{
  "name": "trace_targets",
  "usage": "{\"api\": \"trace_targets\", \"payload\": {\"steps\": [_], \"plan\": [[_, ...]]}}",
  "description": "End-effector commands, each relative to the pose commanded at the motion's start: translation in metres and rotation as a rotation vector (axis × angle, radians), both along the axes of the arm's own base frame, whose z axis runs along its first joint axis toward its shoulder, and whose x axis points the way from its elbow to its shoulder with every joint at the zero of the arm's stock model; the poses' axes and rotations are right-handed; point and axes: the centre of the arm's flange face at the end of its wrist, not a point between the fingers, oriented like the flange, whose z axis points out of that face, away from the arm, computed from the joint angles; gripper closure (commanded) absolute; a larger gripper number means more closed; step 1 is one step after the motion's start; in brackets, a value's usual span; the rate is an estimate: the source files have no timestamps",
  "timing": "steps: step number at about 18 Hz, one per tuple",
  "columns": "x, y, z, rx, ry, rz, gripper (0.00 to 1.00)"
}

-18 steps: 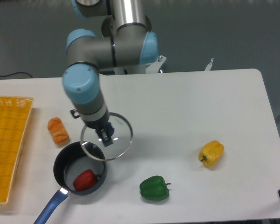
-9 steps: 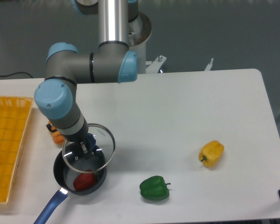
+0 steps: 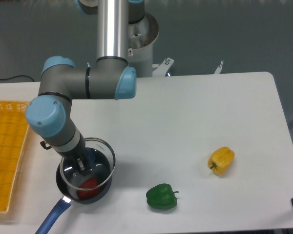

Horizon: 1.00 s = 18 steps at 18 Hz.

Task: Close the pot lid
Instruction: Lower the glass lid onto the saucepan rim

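The dark pot [image 3: 95, 194] with a long blue handle [image 3: 51, 219] stands at the front left of the table, with a red pepper [image 3: 89, 186] inside. My gripper [image 3: 83, 166] is shut on the blue knob of the glass lid [image 3: 102, 165]. It holds the lid just above the pot, almost centred over it and shifted slightly toward the back. Whether the lid's rim touches the pot's rim I cannot tell. The knob itself is mostly hidden by the fingers.
A yellow basket [image 3: 7, 151] lies at the left edge. A green pepper [image 3: 161, 197] sits right of the pot and a yellow pepper [image 3: 221, 160] farther right. My arm's elbow and wrist hang over the table behind the pot.
My gripper has carried the lid left and forward, from beside the pot's back right rim to over the pot, and lower. The orange item behind the pot is now hidden by my arm.
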Motion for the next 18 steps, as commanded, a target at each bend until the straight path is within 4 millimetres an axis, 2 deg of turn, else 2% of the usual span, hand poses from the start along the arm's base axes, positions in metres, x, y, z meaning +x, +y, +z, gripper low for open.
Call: {"api": "trace_targets", "payload": {"steps": [18], "plan": [[0.0011, 0.0098, -0.0099, -0.004, -0.002, -0.006, 0.37]]}}
